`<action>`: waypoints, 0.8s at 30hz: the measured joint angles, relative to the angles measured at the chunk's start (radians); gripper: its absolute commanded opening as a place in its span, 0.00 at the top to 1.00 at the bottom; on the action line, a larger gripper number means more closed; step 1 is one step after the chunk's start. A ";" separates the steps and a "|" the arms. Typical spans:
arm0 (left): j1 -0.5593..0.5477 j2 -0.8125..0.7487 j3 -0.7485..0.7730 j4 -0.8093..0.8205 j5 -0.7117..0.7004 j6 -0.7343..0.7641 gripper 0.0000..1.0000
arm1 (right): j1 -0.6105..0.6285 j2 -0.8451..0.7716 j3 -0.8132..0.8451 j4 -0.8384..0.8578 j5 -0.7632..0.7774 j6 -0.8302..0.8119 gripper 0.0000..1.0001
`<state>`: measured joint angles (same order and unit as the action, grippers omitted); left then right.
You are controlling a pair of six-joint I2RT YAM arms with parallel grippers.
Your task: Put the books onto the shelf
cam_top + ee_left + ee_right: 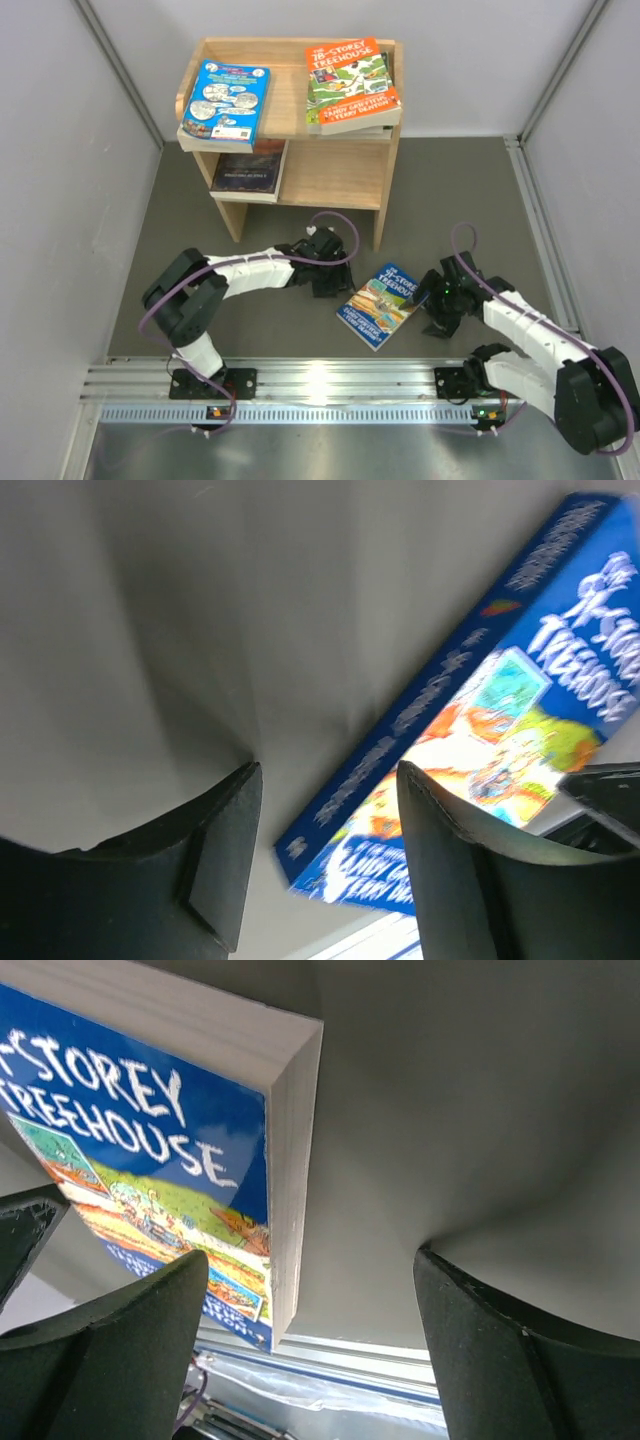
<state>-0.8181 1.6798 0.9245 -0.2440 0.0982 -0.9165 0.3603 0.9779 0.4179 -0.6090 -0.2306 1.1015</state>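
Books are mostly shelved already, judging from the overhead view. A blue one (pixel 226 100) lies flat on top of the shelf (pixel 290 95), far beyond the left jaws. An orange-and-green stack (pixel 352 85) sits on the same top, apart from it, and a dark one (pixel 250 168) lies on the lower tier beneath the blue one. One blue Treehouse book (pixel 382 303) remains, flat on the counter (pixel 300 330) between the two sets of jaws. It is near both and, as far as I can tell, touched by neither. I judge the task close to its end, with this last book to lift.

From the left wrist, the two fingers (pixel 215 860) stand apart with nothing between them, so these jaws are released. The last book lies ahead of them and off to their right, cover up. Its blue spine with white lettering faces them, somewhat blurred.

From the right wrist, the jaws are spread wide and empty. The book's corner and cream page edge lie just ahead of the left-hand finger (pixel 110 1350). It is a thick paperback, its cover showing white "STOREY TREEHOUSE" lettering over a bright cartoon drawing.
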 measured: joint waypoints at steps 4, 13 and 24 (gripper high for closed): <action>-0.035 0.039 0.027 0.047 0.039 -0.001 0.40 | -0.019 0.053 0.028 -0.015 0.006 -0.037 0.16; -0.222 0.024 -0.032 0.141 0.048 -0.109 0.40 | -0.030 0.151 0.056 0.035 -0.066 -0.067 0.19; -0.233 -0.076 -0.154 0.217 0.023 -0.218 0.34 | -0.029 0.114 -0.026 0.119 -0.126 -0.089 0.59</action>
<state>-1.0508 1.6039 0.7708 -0.0265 0.1207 -1.1347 0.3309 1.0924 0.3916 -0.4896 -0.3565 1.0122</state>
